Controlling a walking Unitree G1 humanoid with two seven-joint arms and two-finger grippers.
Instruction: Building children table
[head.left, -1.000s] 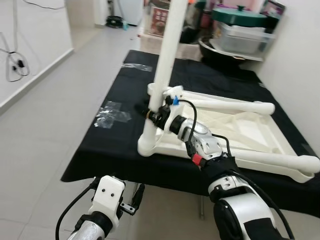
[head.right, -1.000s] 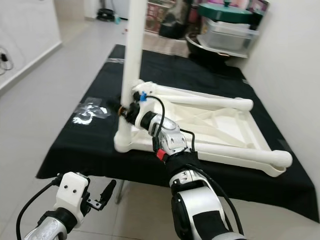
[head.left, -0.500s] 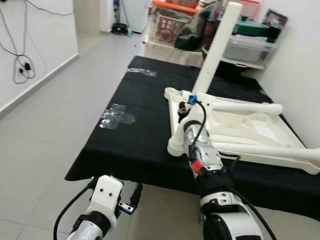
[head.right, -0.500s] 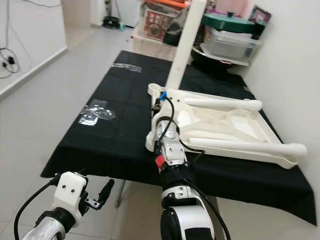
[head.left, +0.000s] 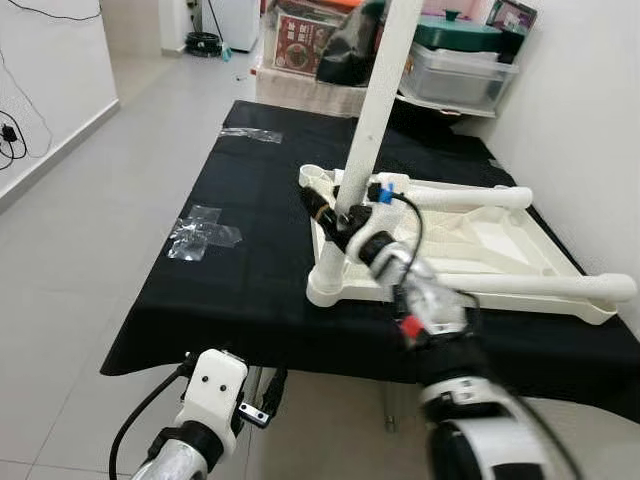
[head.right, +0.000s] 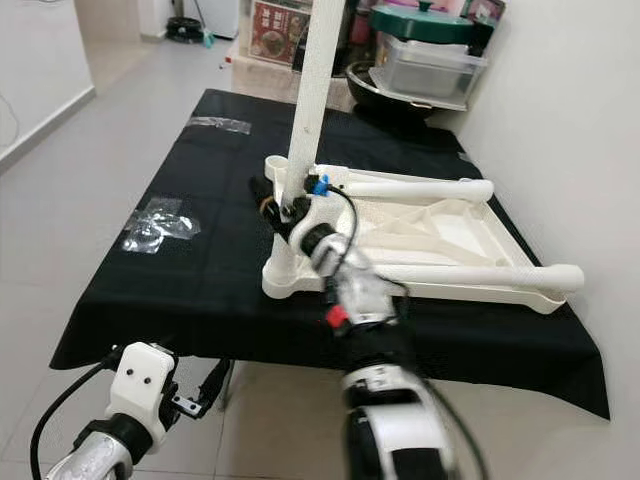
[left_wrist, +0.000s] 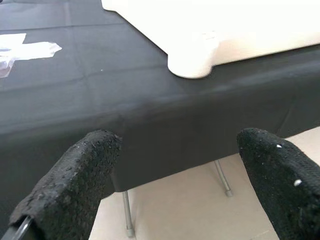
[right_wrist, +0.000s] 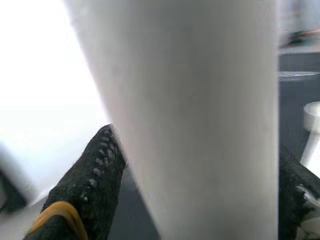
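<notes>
Fitting leg (head.left: 375, 110) into near-left corner socket of upturned tabletop (head.left: 500, 240) on black table (head.left: 250, 250); right gripper (head.left: 335, 213) clamped around leg low down, leg tilted. Left gripper (left_wrist: 180, 175) idle, fingers wide apart, holding nothing. Next: straighten leg, press down to seat

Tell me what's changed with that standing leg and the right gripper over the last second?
The standing white leg tipped away to the right half a second ago and is now back nearer upright, its foot at the tabletop's near-left corner. The right gripper stays clamped on its lower part throughout. The upturned white tabletop still lies on the black cloth, and the left gripper still hangs open below the edge.
</notes>
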